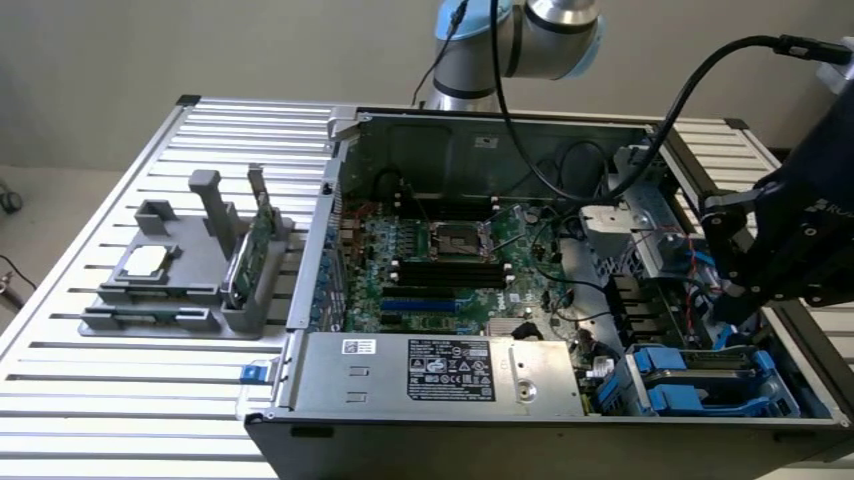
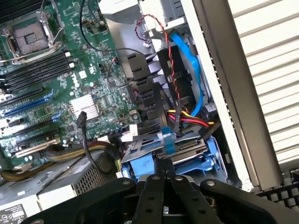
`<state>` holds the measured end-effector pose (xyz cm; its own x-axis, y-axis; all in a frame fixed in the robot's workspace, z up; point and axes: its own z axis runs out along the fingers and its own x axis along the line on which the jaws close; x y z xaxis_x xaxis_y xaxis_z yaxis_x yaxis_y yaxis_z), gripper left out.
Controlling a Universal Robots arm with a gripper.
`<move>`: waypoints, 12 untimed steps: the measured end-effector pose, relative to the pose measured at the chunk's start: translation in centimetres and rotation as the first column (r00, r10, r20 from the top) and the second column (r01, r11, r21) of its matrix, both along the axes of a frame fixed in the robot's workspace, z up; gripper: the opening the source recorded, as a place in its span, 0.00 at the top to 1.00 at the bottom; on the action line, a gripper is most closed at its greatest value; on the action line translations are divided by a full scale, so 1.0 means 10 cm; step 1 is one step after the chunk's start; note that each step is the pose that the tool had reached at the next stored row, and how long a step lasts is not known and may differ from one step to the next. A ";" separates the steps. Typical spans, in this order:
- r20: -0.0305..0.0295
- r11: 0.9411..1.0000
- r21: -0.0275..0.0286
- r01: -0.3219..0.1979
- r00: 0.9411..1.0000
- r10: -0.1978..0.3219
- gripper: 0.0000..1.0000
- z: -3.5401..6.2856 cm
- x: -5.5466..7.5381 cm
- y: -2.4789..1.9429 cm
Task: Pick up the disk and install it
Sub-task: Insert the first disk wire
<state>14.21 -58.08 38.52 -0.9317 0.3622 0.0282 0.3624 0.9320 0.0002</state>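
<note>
Disk (image 2: 180, 148): silver-grey drive in its blue carrier (image 2: 145, 165), lying flat in the drive bay (image 1: 694, 385) at the corner of the case (image 1: 641, 130).
Bearing from hand: straight ahead of the fingertips and just below them, very close.
Contact: can't tell whether the tips touch the disk's near edge or stop just short.
Long axis: my read is that the visible near edge runs crosswise to the line of the fingers, with the body extending away from the hand. Not certain.
Gripper (image 2: 163, 179): fingers (image 2: 153, 196) pressed together with nothing visible between them, so not pinching the disk.
Same hand, exterior view: gripper (image 1: 731, 300) hangs over the bay, just above the carrier.
Beside hand: red, yellow and black cable bundle (image 2: 191, 122) and blue cable (image 2: 189, 60) sit just beyond the disk's far side.
Away from hand: motherboard (image 2: 70, 79) off to one side, and the power supply (image 1: 441, 370) next to the bay.
</note>
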 end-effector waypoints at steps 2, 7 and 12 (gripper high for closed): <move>0.000 1.000 0.000 0.007 1.000 -0.007 0.89 0.023 0.02 0.000; 0.000 1.000 0.000 0.012 1.000 -0.012 0.89 0.030 0.15 0.000; 0.000 1.000 0.004 0.021 1.000 -0.021 0.89 -0.017 0.25 -0.006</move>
<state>16.66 -58.15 38.34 -0.9238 0.3817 0.0296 0.3820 0.9242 0.0036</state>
